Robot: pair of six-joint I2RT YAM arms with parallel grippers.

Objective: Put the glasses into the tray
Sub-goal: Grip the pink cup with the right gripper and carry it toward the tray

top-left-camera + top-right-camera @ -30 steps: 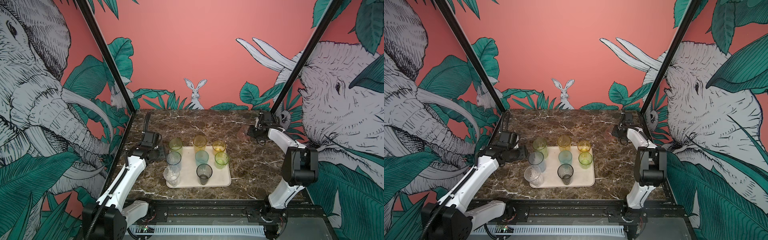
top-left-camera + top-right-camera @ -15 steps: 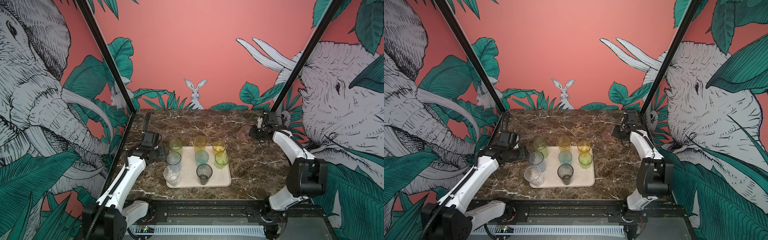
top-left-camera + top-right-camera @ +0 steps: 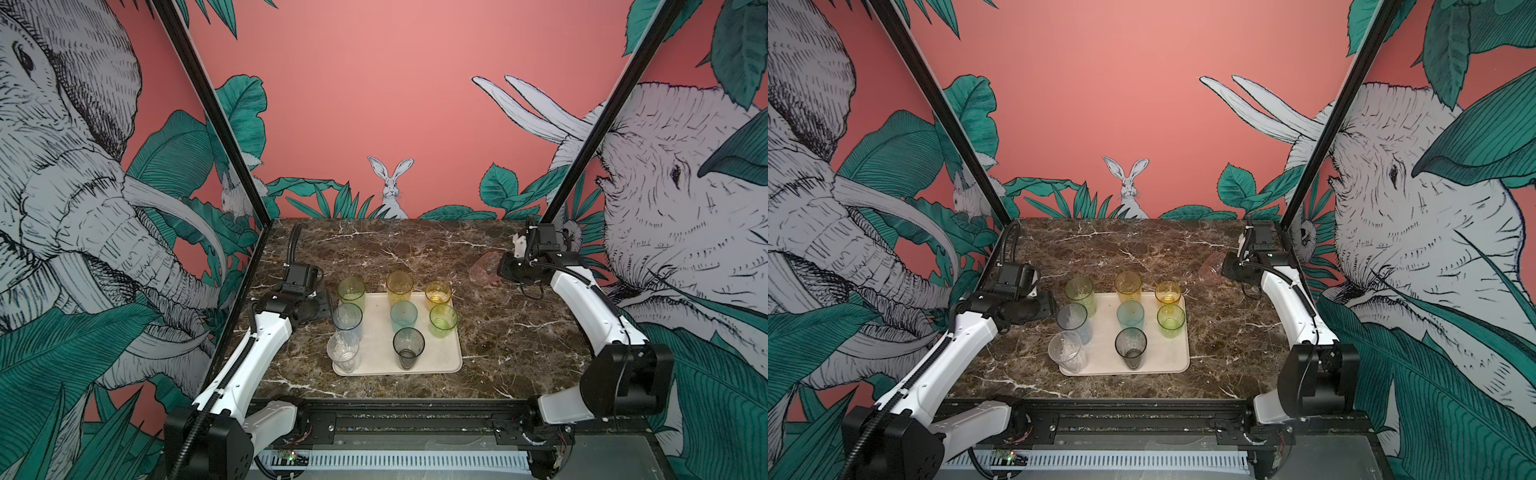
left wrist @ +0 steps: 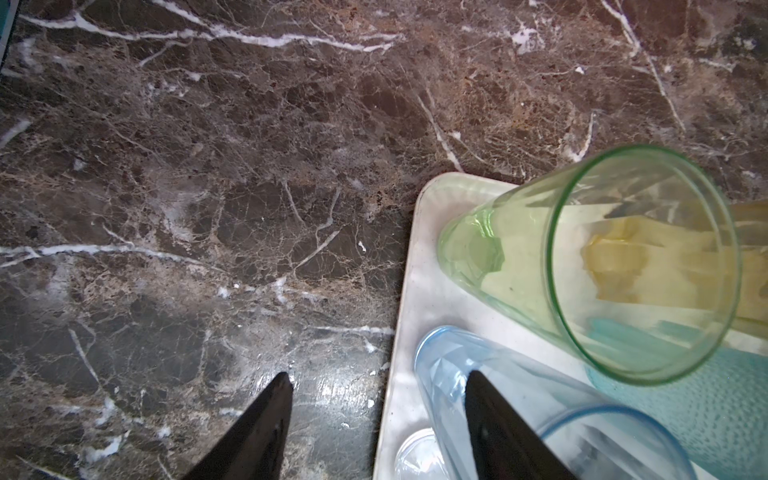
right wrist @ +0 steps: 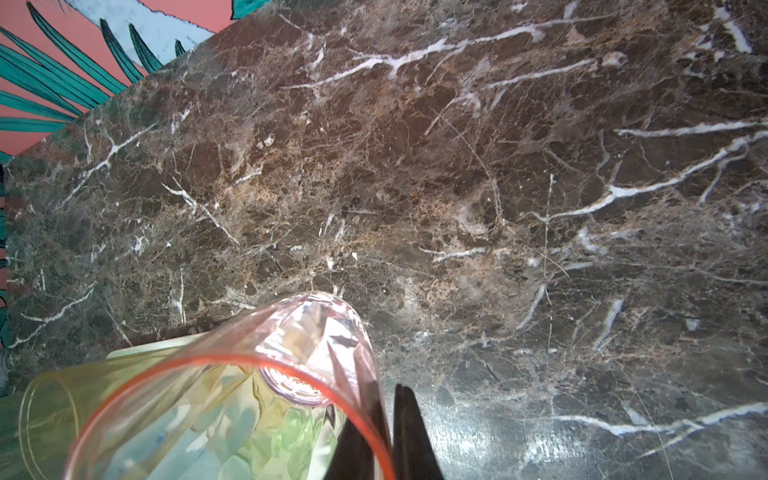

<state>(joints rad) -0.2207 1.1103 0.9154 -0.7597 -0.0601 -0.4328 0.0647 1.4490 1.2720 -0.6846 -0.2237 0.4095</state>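
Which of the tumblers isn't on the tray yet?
The pink translucent tumbler: the right gripper pinches its rim over the marble table, right of the cream square tray where the other eight stand.

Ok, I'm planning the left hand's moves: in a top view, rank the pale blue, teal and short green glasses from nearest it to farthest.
1. The pale blue glass, at the left edge of the tray, beside the left hand.
2. The teal glass, mid-tray.
3. The short green glass, on the tray's right side.
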